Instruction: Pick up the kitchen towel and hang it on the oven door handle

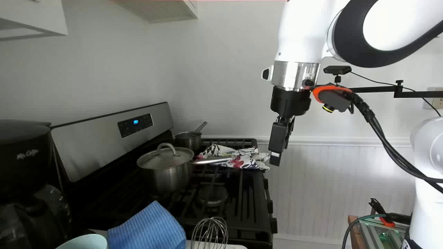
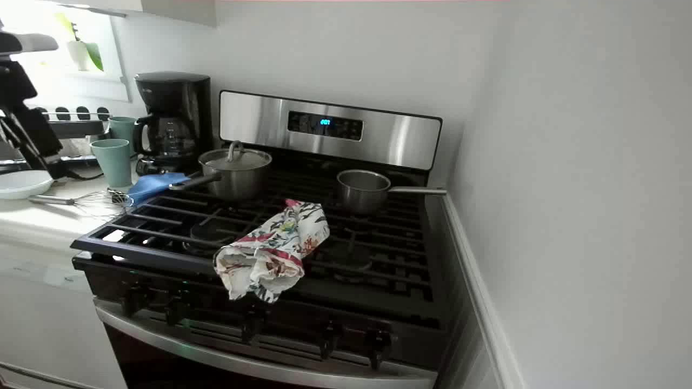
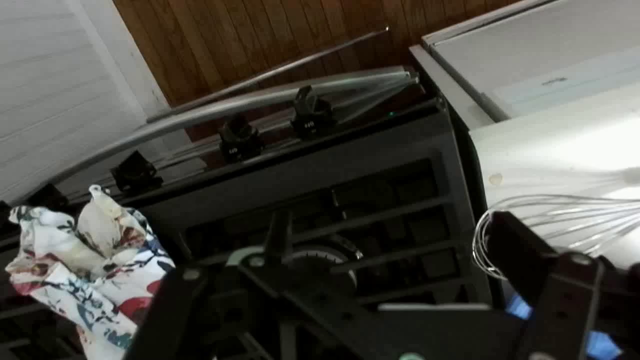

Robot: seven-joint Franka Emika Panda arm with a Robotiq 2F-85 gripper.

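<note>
The kitchen towel, white with a red, green and blue print, lies bunched on the stove grates with one end at the front edge. It shows in both exterior views and at the left of the wrist view. My gripper is raised and apart from the towel. In an exterior view it is at the far left. In the wrist view its fingers are spread with nothing between them. The oven door handle appears as a curved silver bar, also in the wrist view.
A lidded pot and a smaller open pot stand on the stove. A whisk, a blue ribbed cloth and a coffee maker are on the counter. Black knobs line the stove front. A wall borders the stove.
</note>
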